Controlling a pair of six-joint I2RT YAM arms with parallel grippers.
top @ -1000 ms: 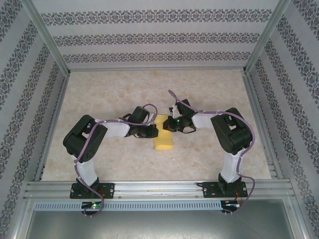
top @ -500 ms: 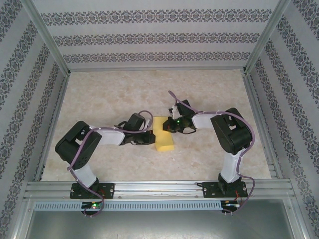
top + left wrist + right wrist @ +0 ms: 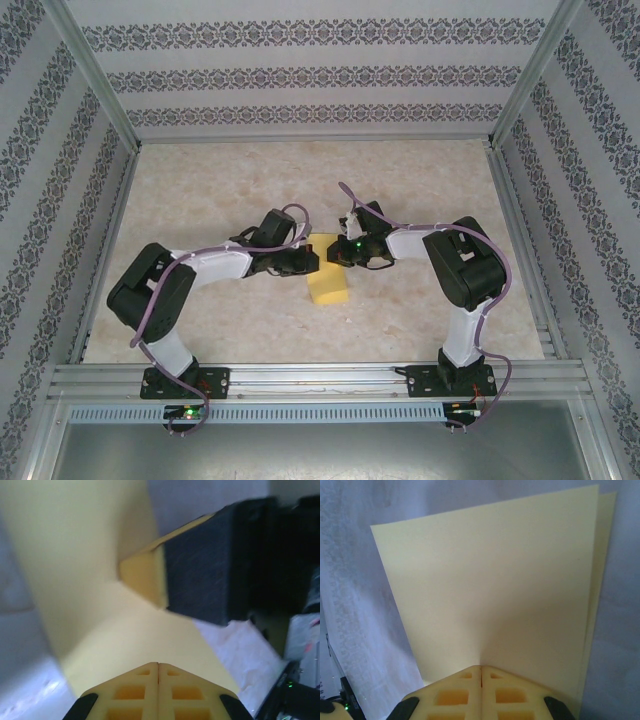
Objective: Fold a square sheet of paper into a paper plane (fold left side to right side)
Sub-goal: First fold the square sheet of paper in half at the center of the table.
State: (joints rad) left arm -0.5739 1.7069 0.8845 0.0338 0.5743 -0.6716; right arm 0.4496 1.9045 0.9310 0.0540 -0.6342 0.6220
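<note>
The square sheet of paper (image 3: 328, 287) is yellow and lies folded in half on the table's middle; two layered edges show on its right side in the right wrist view (image 3: 495, 590). My left gripper (image 3: 311, 259) is shut, its tips lifted over the paper's left part (image 3: 100, 580) with nothing between them. My right gripper (image 3: 336, 252) is shut too, its tips pressed down on the paper's far end. In the left wrist view, the right gripper's yellow fingertip (image 3: 145, 577) touches the paper just ahead of my left gripper (image 3: 158, 664). My right gripper (image 3: 481, 668) meets the sheet at its far end.
The table top (image 3: 220, 190) is pale marbled stone. Patterned walls (image 3: 300, 75) and metal frame posts enclose it on three sides. A metal rail (image 3: 320, 380) carries both arm bases along the near edge.
My left gripper slid toward the near edge along the paper's left side, then came back up to its far part. The right gripper and the paper stayed put.
</note>
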